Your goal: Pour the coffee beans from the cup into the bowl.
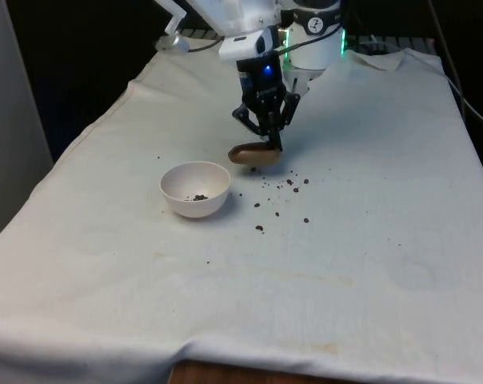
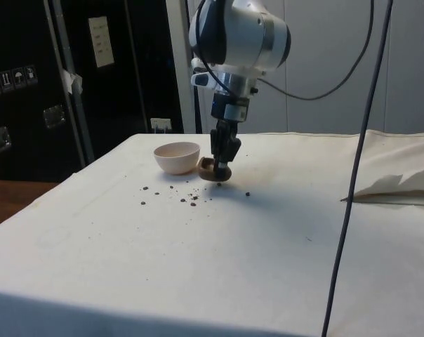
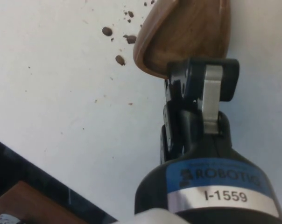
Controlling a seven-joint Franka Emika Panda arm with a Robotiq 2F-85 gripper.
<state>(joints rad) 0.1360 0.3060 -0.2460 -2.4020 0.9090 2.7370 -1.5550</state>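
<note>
A brown cup (image 1: 253, 155) is held upright over the white cloth, its mouth turned up, beside the white bowl (image 1: 185, 206). My gripper (image 1: 272, 144) comes down on the cup from above and is shut on its rim; the wrist view has the fingers (image 3: 211, 88) clamped on the cup (image 3: 183, 32). A few coffee beans (image 1: 199, 197) lie inside the bowl. Several beans (image 1: 277, 196) are scattered on the cloth beside the cup, on the front view's right of the bowl. From the side, the cup (image 2: 213, 170) is just beside the bowl (image 2: 175, 158), with spilled beans (image 2: 187, 196) in front.
A black cable (image 2: 359, 140) hangs down across the side view. A crumpled fold of cloth (image 2: 398, 186) lies at the table's end near the robot's base. The cloth's front edge (image 1: 225, 356) hangs over the table.
</note>
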